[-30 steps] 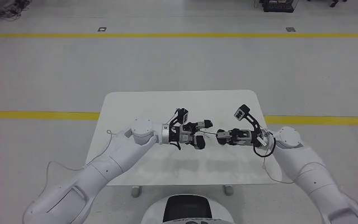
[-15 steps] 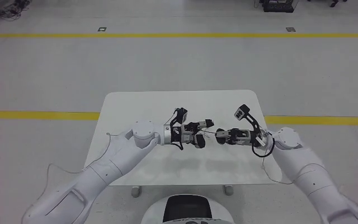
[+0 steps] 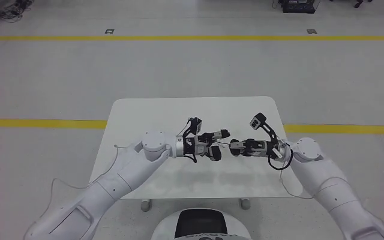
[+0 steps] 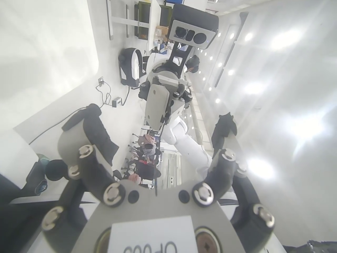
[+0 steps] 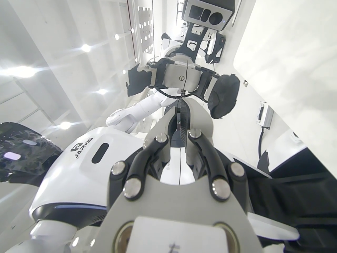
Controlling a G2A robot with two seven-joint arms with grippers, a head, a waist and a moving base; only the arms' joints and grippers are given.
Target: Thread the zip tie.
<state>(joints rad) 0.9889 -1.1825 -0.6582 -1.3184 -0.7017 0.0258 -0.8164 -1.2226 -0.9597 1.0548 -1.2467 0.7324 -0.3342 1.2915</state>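
Two grippers meet nose to nose above the white table's middle. The right gripper is clenched on the thin black zip tie, aiming it into the left gripper, whose fingers are spread wide, probably to receive the strap's free end.

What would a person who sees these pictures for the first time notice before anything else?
The two arms stand out first, meeting head-on above the white table in the top view. The left gripper faces the right gripper with its fingers wide open. The right gripper is shut on a thin black zip tie, which points into that open gap.
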